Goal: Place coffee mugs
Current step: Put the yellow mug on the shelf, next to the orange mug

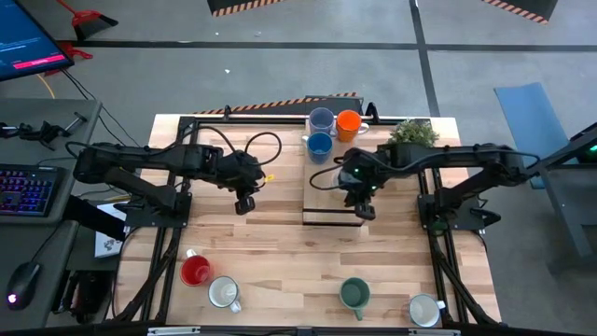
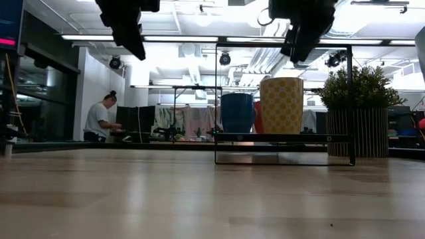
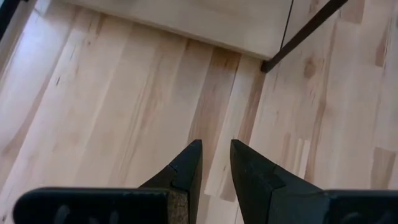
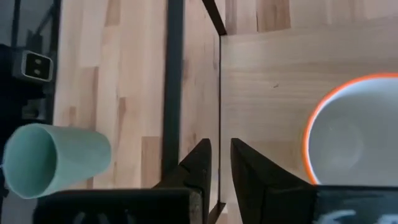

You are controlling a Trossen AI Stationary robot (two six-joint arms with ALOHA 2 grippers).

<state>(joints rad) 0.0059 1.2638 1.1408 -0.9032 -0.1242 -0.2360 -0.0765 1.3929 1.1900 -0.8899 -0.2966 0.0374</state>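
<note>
Three coffee mugs cluster at the back of a small black-framed rack [image 1: 328,218] on the table [image 1: 280,261]: a light blue mug [image 1: 322,120], a dark blue mug [image 1: 319,146] and an orange mug [image 1: 348,124]. Four more stand along the table's near edge in the overhead view: a red mug [image 1: 196,271], a white mug [image 1: 224,293], a green mug [image 1: 354,295] and another white mug [image 1: 424,310]. None of that near row appears in the table-level view, which instead shows the rack's dark blue mug beside a yellow patterned mug [image 2: 281,105], with a potted plant [image 2: 350,118] to one side and a person [image 2: 101,118] in the room behind. The right gripper [image 1: 364,209] hangs over the rack's front edge, fingers nearly together and empty; its wrist camera catches the yellow patterned mug's white interior and the upright green mug of the near row. The left gripper [image 1: 244,204] hovers over bare wood left of the rack, fingers slightly parted, holding nothing.
</note>
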